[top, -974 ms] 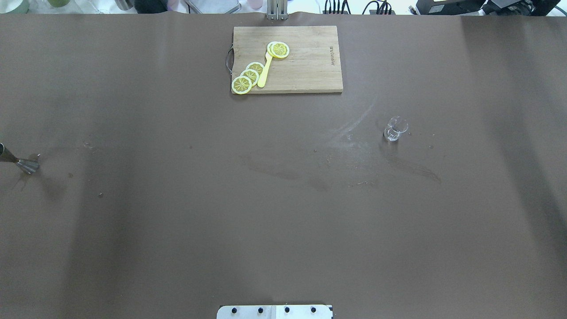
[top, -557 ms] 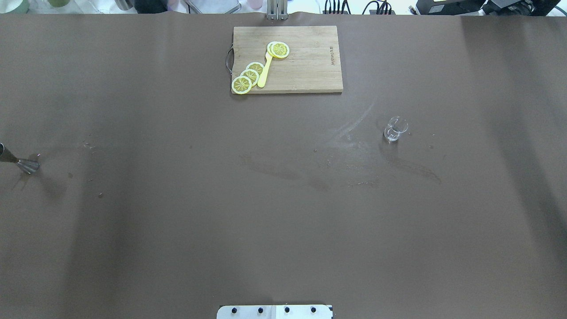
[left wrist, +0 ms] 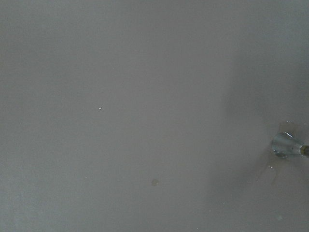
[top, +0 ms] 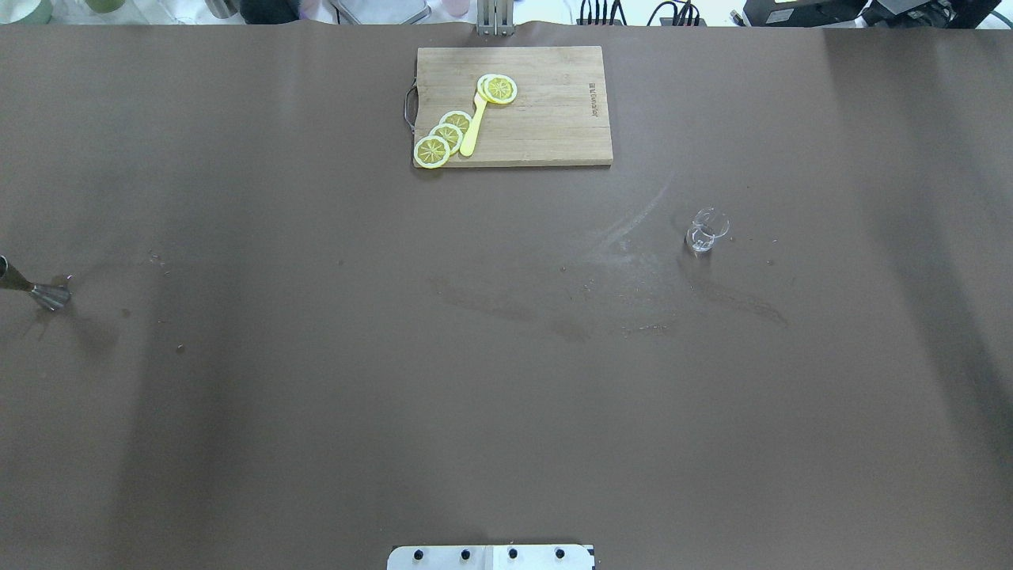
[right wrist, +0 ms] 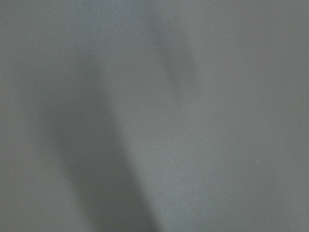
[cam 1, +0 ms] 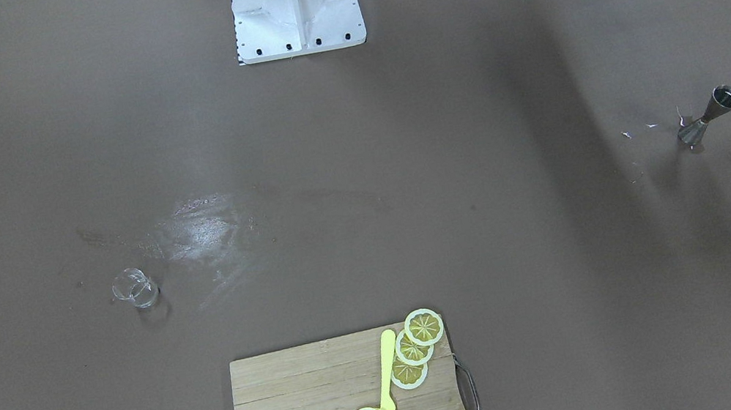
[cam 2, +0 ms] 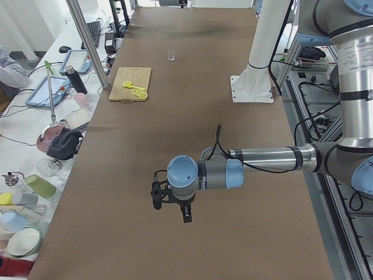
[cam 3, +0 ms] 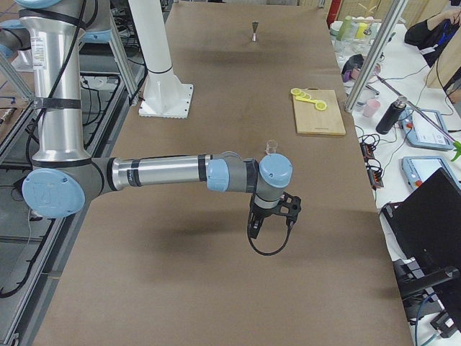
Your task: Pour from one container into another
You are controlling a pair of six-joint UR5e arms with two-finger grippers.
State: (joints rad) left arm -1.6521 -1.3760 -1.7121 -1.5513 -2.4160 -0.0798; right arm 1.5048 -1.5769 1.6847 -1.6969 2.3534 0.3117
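Note:
The clear glass cup (top: 703, 232) stands upright on the brown table, right of centre; it also shows in the front-facing view (cam 1: 136, 288) and far off in the left view (cam 2: 171, 55). The steel jigger (top: 47, 294) stands at the table's far left edge, also visible in the front-facing view (cam 1: 707, 116) and at the right edge of the left wrist view (left wrist: 286, 145). My left gripper (cam 2: 175, 205) hangs over bare table, and it is open. My right gripper (cam 3: 271, 218) hovers a little short of the cup; it is open.
A wooden cutting board (top: 546, 127) at the table's far middle carries lemon slices (top: 443, 136) and a yellow plastic knife (top: 473, 127). The robot's white base (cam 1: 295, 9) stands at the near edge. Side benches with bottles and tablets flank the operators' side.

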